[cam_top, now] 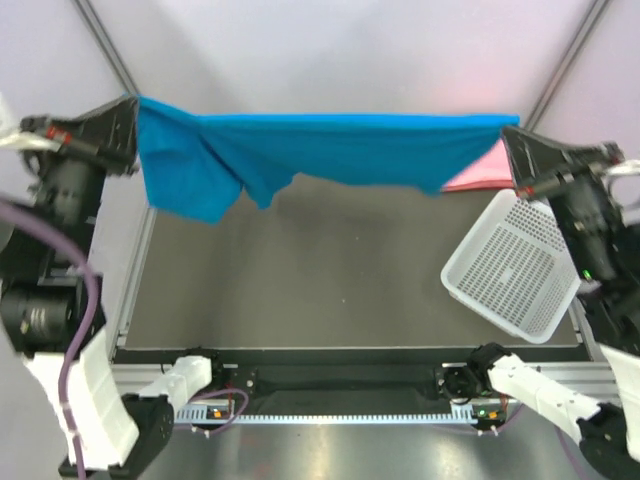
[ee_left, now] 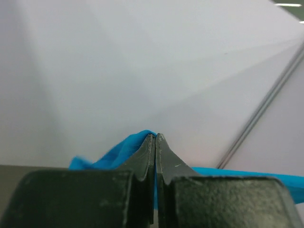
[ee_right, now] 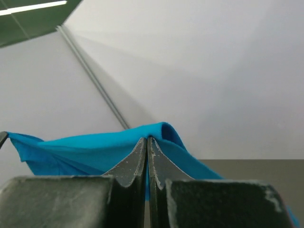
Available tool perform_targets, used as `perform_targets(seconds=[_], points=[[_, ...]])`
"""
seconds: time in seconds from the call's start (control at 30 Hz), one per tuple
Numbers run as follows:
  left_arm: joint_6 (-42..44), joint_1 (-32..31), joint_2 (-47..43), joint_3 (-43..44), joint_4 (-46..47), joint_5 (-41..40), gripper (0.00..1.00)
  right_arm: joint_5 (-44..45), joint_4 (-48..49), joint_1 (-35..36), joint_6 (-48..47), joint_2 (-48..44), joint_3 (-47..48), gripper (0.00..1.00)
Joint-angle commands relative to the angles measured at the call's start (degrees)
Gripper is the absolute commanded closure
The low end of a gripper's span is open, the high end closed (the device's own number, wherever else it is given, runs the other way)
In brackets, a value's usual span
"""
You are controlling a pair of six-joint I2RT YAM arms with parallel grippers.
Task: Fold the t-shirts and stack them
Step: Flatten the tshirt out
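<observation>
A bright blue t-shirt (cam_top: 320,148) hangs stretched in the air across the far side of the table, held at both ends. My left gripper (cam_top: 132,112) is shut on its left end, and its tips (ee_left: 155,137) pinch blue cloth (ee_left: 118,151). My right gripper (cam_top: 508,138) is shut on the right end, with blue cloth (ee_right: 95,149) folded over its tips (ee_right: 147,138). The shirt's lower left part droops in folds (cam_top: 195,190). A pink t-shirt (cam_top: 482,172) lies flat at the far right, mostly hidden behind the blue one and the right arm.
A white perforated basket (cam_top: 515,265) sits tilted at the table's right edge, below the right arm. The grey table top (cam_top: 320,270) lies under the hanging shirt. Frame posts (cam_top: 110,50) run up at both far corners.
</observation>
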Motion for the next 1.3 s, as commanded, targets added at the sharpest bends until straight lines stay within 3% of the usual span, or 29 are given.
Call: perform_targets(seconds=[0.0,0.13,0.27,0.47,0.67,0.87,1.0,1.1,1.2,1.27], points=[[-1.47,0.18,-3.92,0.44,1.05,4.41,1.00,-4.94,3.35,0.59,4.91,-5.18,-5.43,1.00],[1.51,0.18,-6.39,3.16,-5.03,1.35,1.00,-5.30,2.91,0.59,6.58,-10.20,-8.61,1.00],[5.29,0.18,-5.51,3.35,-4.08,-0.51,1.00,-2.58,0.11,0.51,5.27,-7.93,-4.75,1.00],[9.15,0.18,0.29,-9.62,2.33,0.37,1.00,6.91,0.88,0.51,-0.79,0.33,-4.38,1.00],[13.72,0.18,6.08,-27.64,13.23,1.08,1.00,9.82,13.43,0.07,-4.32,9.03,-18.08,1.00],[20.49,0.53,21.10,-33.65,26.94,-1.21,1.00,8.51,31.17,-3.09,-2.91,26.94,-25.22,1.00],[21.91,1.49,40.30,-25.68,29.51,-0.24,1.00,2.71,33.49,-9.68,2.26,47.29,-15.50,1.00],[20.42,3.69,49.13,-18.03,31.61,3.08,1.00,-2.30,33.06,-12.85,2.54,59.78,-4.54,1.00],[19.97,4.39,62.91,-7.32,31.18,5.90,1.00,-6.78,32.69,-14.43,3.41,69.99,5.59,1.00],[20.06,4.57,67.16,0.05,30.39,6.88,1.00,-8.55,32.70,-15.57,4.55,73.71,9.22,1.00]])
